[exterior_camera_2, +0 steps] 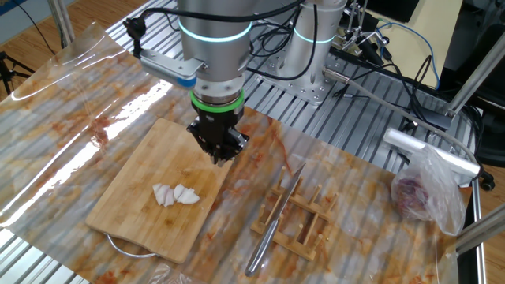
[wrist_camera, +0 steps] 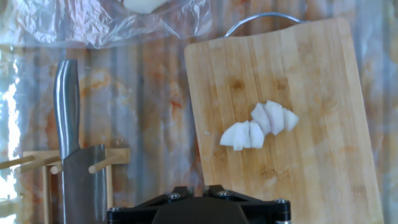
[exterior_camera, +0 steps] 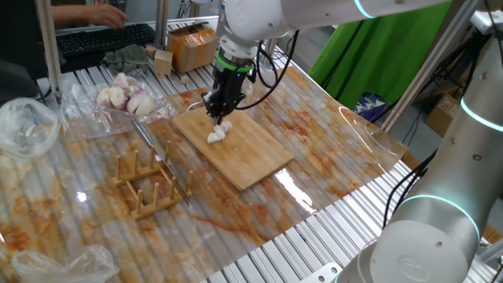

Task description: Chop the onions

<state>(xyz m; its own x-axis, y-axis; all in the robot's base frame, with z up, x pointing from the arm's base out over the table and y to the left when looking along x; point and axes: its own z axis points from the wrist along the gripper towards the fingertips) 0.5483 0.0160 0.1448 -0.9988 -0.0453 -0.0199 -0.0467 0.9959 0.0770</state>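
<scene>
Small pale onion chunks [exterior_camera: 218, 131] lie in a tight cluster in the middle of the wooden cutting board [exterior_camera: 250, 157]. They also show in the other fixed view [exterior_camera_2: 175, 195] and in the hand view [wrist_camera: 258, 126]. My gripper [exterior_camera_2: 219, 152] hangs well above the board's edge [exterior_camera_2: 126, 201], a short way from the chunks and apart from them. Its black fingers come together to a point and hold nothing. In the hand view the gripper [wrist_camera: 199, 188] sits at the bottom edge, over the board's side [wrist_camera: 311, 68].
A steel cleaver [wrist_camera: 68, 130] rests in a wooden rack [exterior_camera_2: 304, 221] beside the board; both also show in one fixed view [exterior_camera: 149, 185]. A plastic bag with whole pinkish bulbs [exterior_camera: 126, 96] lies at the back left. A stained transparent sheet covers the table.
</scene>
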